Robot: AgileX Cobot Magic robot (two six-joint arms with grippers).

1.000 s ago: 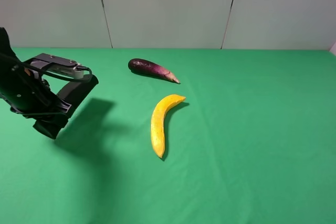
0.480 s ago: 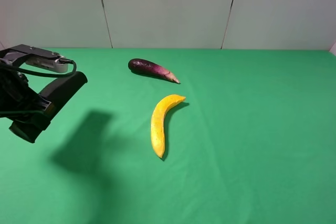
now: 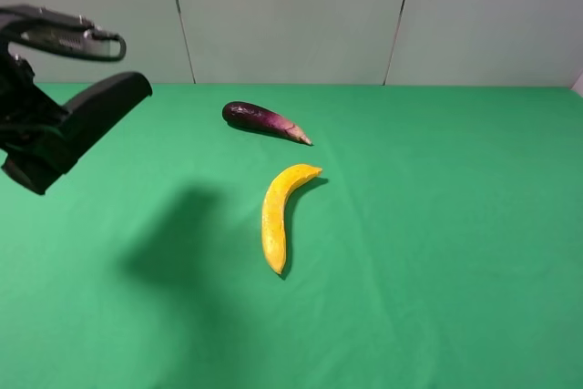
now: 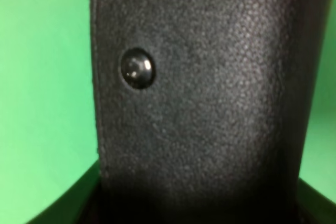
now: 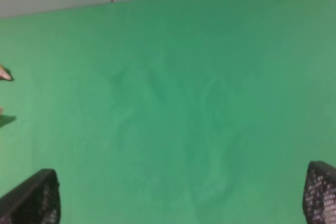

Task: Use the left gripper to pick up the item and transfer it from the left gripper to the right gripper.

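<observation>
The item (image 3: 102, 108), a matte black elongated case, hangs in the air at the far left of the exterior high view, tilted with its rounded end up and to the right. My left gripper (image 3: 38, 145) is shut on its lower end, well above the green cloth. In the left wrist view the case (image 4: 199, 103) fills the frame, with a round snap stud (image 4: 137, 68) on its grained surface. My right gripper (image 5: 184, 198) is open and empty over bare cloth; only its two fingertips (image 5: 37, 198) show. It is out of the exterior high view.
A yellow banana (image 3: 276, 211) lies mid-table, with a purple eggplant (image 3: 262, 120) behind it. The green cloth (image 3: 437, 252) covers the table up to a grey back wall (image 3: 291, 15). The case's shadow (image 3: 182, 243) falls left of the banana.
My left gripper has risen with the case, which now sits higher at the left edge. Its shadow has shifted on the cloth. Banana and eggplant have not moved.
</observation>
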